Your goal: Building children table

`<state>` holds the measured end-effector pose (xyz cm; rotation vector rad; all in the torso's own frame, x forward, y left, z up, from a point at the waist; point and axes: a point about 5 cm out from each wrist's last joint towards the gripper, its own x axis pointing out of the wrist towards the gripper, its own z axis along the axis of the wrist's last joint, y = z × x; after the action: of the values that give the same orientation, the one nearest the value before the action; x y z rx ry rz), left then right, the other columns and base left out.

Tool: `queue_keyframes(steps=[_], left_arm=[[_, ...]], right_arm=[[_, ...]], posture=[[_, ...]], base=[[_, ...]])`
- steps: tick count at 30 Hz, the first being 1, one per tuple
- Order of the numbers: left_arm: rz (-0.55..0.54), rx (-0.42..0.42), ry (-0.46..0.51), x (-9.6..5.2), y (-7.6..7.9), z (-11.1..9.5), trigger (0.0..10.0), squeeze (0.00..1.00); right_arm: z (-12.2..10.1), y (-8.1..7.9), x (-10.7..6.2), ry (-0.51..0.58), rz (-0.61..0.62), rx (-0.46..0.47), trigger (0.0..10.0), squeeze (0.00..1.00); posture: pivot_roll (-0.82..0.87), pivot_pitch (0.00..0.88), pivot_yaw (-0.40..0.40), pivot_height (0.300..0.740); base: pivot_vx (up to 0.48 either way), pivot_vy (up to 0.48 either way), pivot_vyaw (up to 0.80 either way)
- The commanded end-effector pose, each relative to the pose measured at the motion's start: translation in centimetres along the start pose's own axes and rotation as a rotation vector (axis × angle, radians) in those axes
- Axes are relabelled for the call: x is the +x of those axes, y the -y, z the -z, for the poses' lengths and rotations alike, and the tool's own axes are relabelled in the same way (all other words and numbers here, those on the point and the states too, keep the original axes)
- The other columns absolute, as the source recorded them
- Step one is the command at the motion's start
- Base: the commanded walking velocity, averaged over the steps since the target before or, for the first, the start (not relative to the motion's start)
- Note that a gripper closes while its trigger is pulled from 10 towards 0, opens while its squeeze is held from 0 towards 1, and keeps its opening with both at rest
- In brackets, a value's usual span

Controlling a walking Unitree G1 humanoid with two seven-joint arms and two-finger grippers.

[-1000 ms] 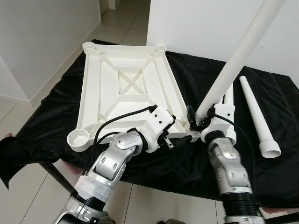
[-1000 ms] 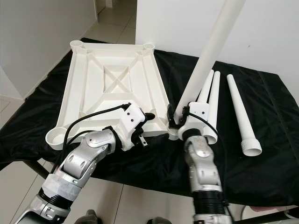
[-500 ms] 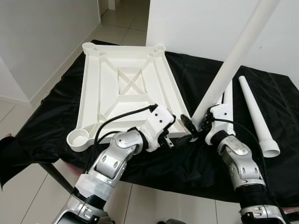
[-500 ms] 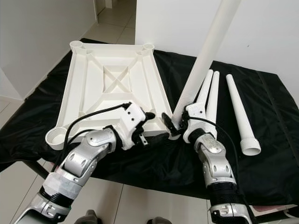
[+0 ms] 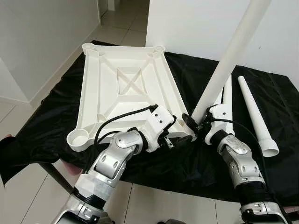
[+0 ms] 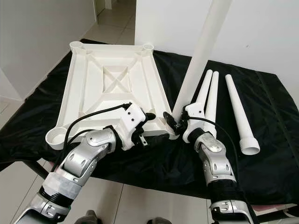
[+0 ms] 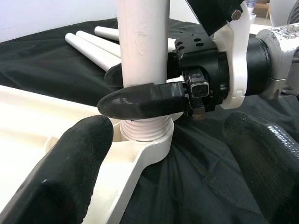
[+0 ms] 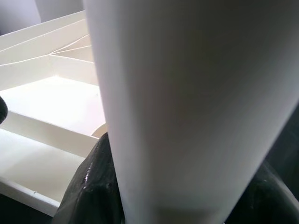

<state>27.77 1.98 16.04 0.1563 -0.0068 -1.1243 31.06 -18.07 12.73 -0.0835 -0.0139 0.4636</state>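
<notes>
A white table top lies upside down on a table draped in black cloth. A long white leg stands slightly tilted in the top's near right corner socket, its threaded end showing at the rim. My right gripper is shut on the leg just above the socket. My left gripper is open beside the same corner. One of its fingers is over the top's edge and the other is over the cloth, neither touching the leg.
Three spare white legs lie on the cloth at the right: two side by side behind the standing leg and one further right. The cloth's front edge runs just below both wrists. A white wall stands behind, with tiled floor to the left.
My right forearm has swung outward to the right, and the gripper has opened and shut on the leg again. The leg's top has leaned a little to the left. The left arm has barely moved.
</notes>
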Motion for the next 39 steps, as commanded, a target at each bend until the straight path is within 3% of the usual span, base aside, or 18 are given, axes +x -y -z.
queue_keyframes(steps=[1,5,10,12,14,16,17,19,24,38,39], left_arm=[[0.000,0.004,-0.001,-0.1,0.1,0.0,10.0,0.00],[0.000,0.004,-0.002,-0.1,0.1,0.0,10.0,0.00],[0.001,0.002,-0.006,-0.2,0.2,0.0,10.0,0.00],[0.001,0.002,-0.006,-0.2,0.2,0.0,10.0,0.00],[0.001,0.001,-0.008,-0.2,0.2,0.1,10.0,0.00],[0.001,0.001,-0.008,-0.2,0.2,0.1,10.0,0.00],[0.002,0.001,-0.009,-0.2,0.2,0.1,10.0,0.00],[0.002,0.001,-0.009,-0.2,0.2,0.1,10.0,0.00],[0.000,0.000,-0.010,-0.3,0.3,0.1,10.0,0.00],[0.005,0.006,-0.007,-0.1,0.2,0.1,10.0,0.00],[0.005,0.008,-0.006,-0.1,0.2,0.1,10.0,0.00]], right_arm=[[0.9,-0.4,-0.3,-0.039,0.026,0.015,10.0,0.00],[0.9,-0.5,-0.3,-0.039,0.033,0.017,10.0,0.00],[0.7,-2.4,0.3,-0.028,0.146,0.047,10.0,0.00],[0.7,-2.4,0.3,-0.028,0.146,0.047,10.0,0.00],[0.6,-3.1,0.6,-0.031,0.258,0.086,10.0,0.00],[0.6,-3.1,0.6,-0.031,0.258,0.086,10.0,0.00],[0.4,-3.1,0.8,-0.029,0.354,0.089,10.0,0.00],[0.4,-3.1,0.8,-0.029,0.354,0.089,10.0,0.00],[0.3,-3.2,0.6,-0.036,0.636,0.166,10.0,0.00],[-0.5,-3.4,0.4,0.000,0.592,0.169,10.0,0.01],[-0.6,-3.4,0.4,0.004,0.590,0.168,10.0,1.00]], posture=[[0.06,0.000,-0.060,0.740],[0.06,0.000,-0.060,0.740],[0.07,0.000,-0.060,0.740],[0.07,0.000,-0.060,0.740],[0.07,0.000,-0.059,0.740],[0.07,0.000,-0.059,0.740],[0.07,0.000,-0.061,0.740],[0.07,0.000,-0.061,0.740],[0.08,0.000,-0.072,0.740],[0.08,0.000,-0.074,0.740],[0.08,0.000,-0.075,0.740]], base=[[0.000,0.000,0.00],[0.000,0.000,0.00],[0.000,0.000,0.00],[0.000,0.000,0.00],[0.000,0.000,0.00],[0.000,0.000,0.00],[0.000,0.000,0.00],[0.000,0.000,0.00],[0.000,0.000,0.00],[0.000,0.000,0.00],[0.000,0.000,0.00]])
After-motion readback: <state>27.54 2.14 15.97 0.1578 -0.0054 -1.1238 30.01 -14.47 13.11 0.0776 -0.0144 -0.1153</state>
